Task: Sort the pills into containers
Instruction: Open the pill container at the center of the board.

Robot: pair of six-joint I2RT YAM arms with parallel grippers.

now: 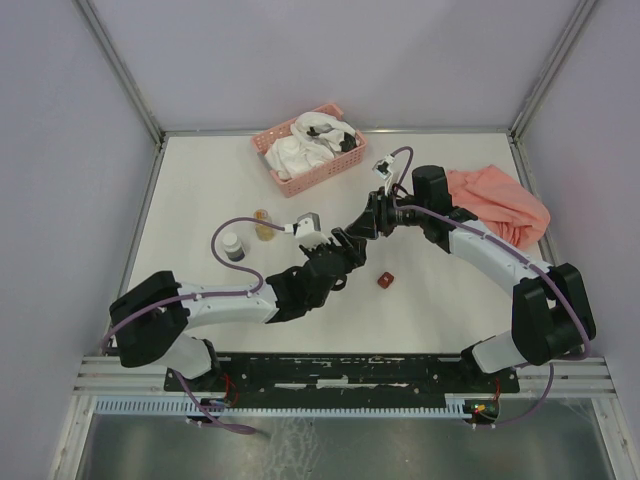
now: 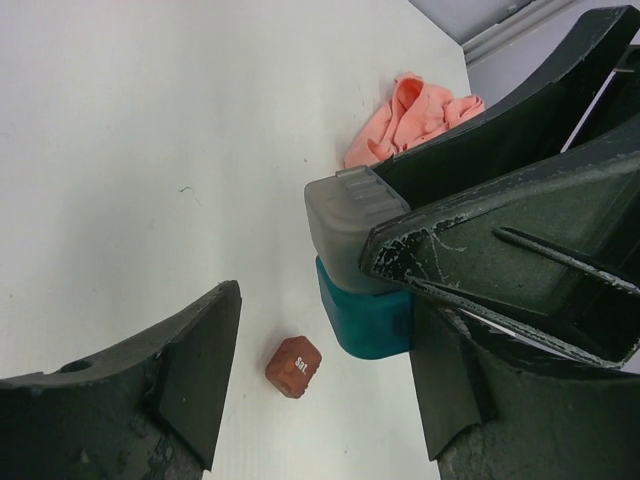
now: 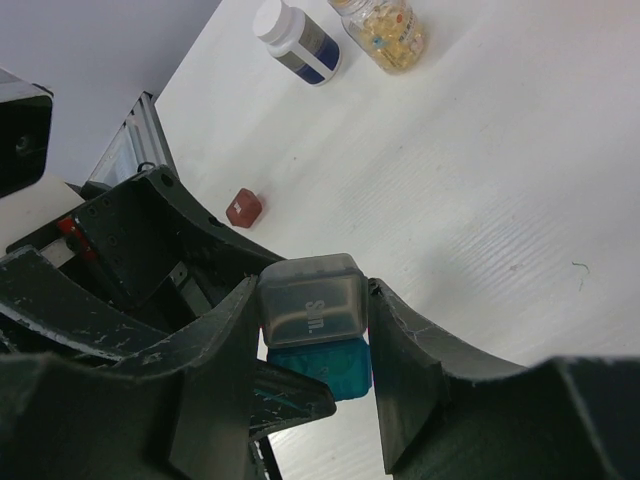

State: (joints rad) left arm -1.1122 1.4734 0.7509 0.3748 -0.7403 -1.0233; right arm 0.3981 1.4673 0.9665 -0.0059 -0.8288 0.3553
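Pale walls close in a white table (image 1: 200,200). From above, a pink basket (image 1: 330,172) holding white cloths (image 1: 310,140) sits at 12 o'clock, and a salmon cloth (image 1: 505,205) lies at 2 o'clock. The left arm (image 1: 215,305) and right arm (image 1: 490,250) reach inward and meet near the middle, too tangled there to read. At 9 o'clock of that meeting stands a clear jar (image 1: 264,222) with the yellow pills (image 1: 264,232) inside. Just beside it is a dark white-capped bottle (image 1: 233,247). A red box (image 1: 385,281) lies alone at 5 o'clock.

From the left wrist, the left claw (image 2: 320,330) is spread wide and grasps nothing. Its 7 o'clock finger stands apart from everything, and its 4 o'clock finger touches the teal box (image 2: 365,320). A grey box (image 2: 350,225) sits directly against the teal one at 12 o'clock. The red box lies on the table between the fingers, touching neither.

From the right wrist, the right claw (image 3: 312,300) is clenched on the grey box, a finger against each side. The teal box touches its 6 o'clock face. The jar and bottle stand at 12 o'clock, side by side.
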